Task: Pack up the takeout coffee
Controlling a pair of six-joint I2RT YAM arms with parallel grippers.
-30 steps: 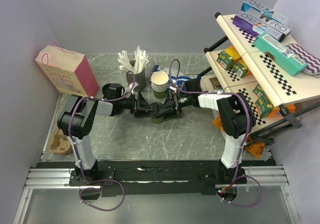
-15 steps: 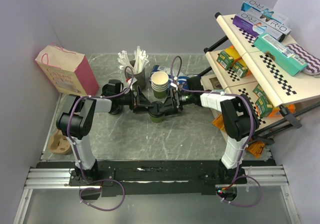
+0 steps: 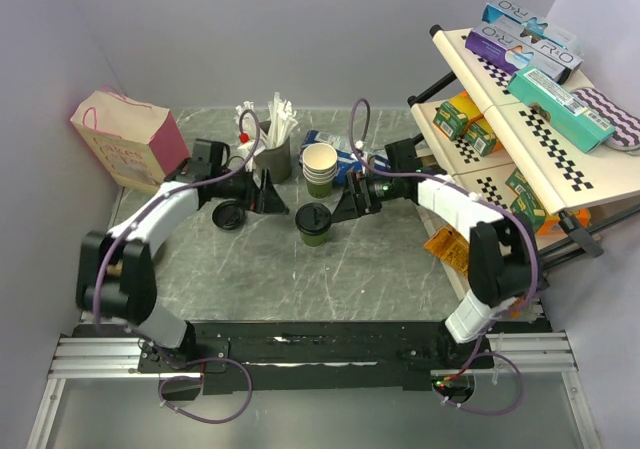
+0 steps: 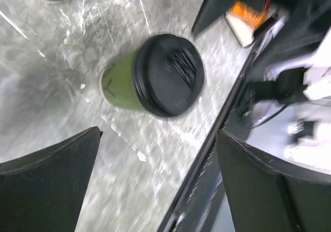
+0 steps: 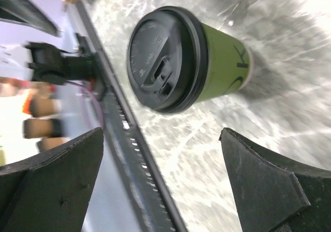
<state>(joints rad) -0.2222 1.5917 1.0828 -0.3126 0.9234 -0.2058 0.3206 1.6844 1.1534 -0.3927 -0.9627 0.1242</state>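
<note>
Presently done: we find the takeout coffee point(image 3: 314, 225) lidded and upright on the table point(image 3: 300, 274), held by neither gripper.
Remaining: packing — we judge the pink bag point(image 3: 135, 139), well apart at 10 o'clock, the likely target.
Left gripper point(image 3: 272, 200): spread, at the cup's 10 o'clock.
Right gripper point(image 3: 340, 211): spread, at 2 o'clock.
Room: cup stack point(image 3: 320, 167) near at 12, loose lid point(image 3: 229, 215) at 9 — bare table toward 6.

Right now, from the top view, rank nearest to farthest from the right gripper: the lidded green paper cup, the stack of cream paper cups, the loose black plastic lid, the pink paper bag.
1. Lidded green paper cup, directly before the right gripper.
2. Stack of cream paper cups, behind the cup.
3. Loose black plastic lid, mid-left.
4. Pink paper bag, far left.
</note>
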